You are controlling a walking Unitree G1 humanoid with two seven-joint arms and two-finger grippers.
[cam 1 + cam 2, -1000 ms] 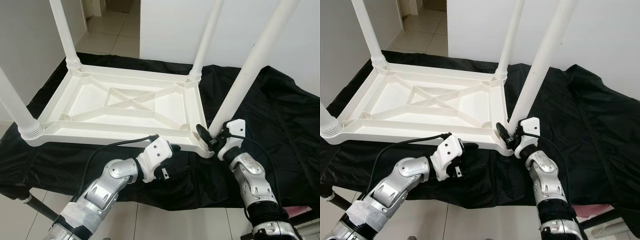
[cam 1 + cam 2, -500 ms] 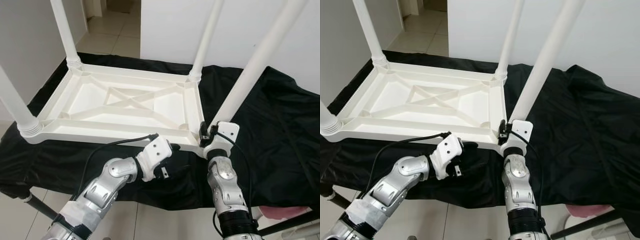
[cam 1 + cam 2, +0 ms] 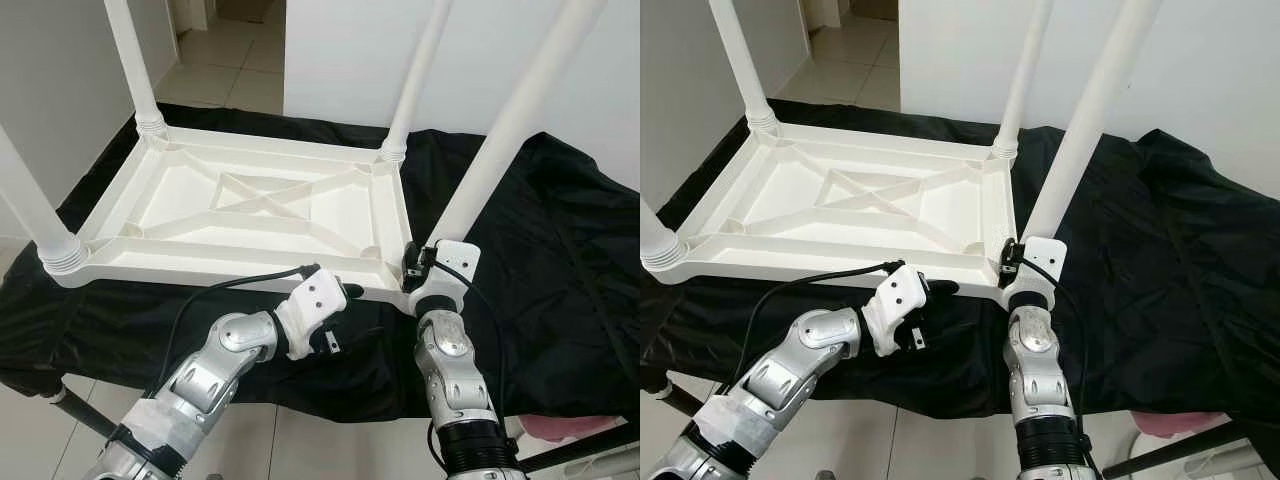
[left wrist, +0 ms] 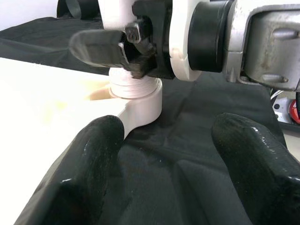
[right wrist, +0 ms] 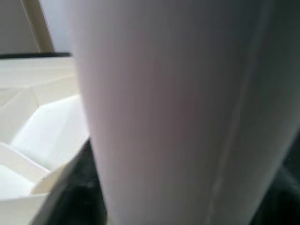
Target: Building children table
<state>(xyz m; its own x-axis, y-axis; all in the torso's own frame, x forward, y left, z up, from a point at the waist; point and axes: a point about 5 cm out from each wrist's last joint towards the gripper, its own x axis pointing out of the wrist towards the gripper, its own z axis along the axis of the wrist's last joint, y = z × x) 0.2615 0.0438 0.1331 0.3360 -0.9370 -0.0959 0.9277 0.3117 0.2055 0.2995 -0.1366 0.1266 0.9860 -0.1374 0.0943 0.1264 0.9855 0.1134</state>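
the white table top [image 3: 260,215] lies upside down on the black cloth [image 3: 560,260] so its sockets face up, three legs already standing; the right gripper [image 3: 413,272] clamps the base of the fourth leg [image 3: 500,130] at the 4 o'clock corner, likely to seat it. the left gripper [image 4: 164,154], fingers spread and empty, waits beside that socket near the table's 6 o'clock edge, with bare cloth free toward 3 o'clock.

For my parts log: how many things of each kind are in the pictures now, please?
White table legs: 4, for example the near right one
White tabletop, upside down: 1
Black cloth: 1
Robot grippers: 2, left gripper and right gripper
Total: 8
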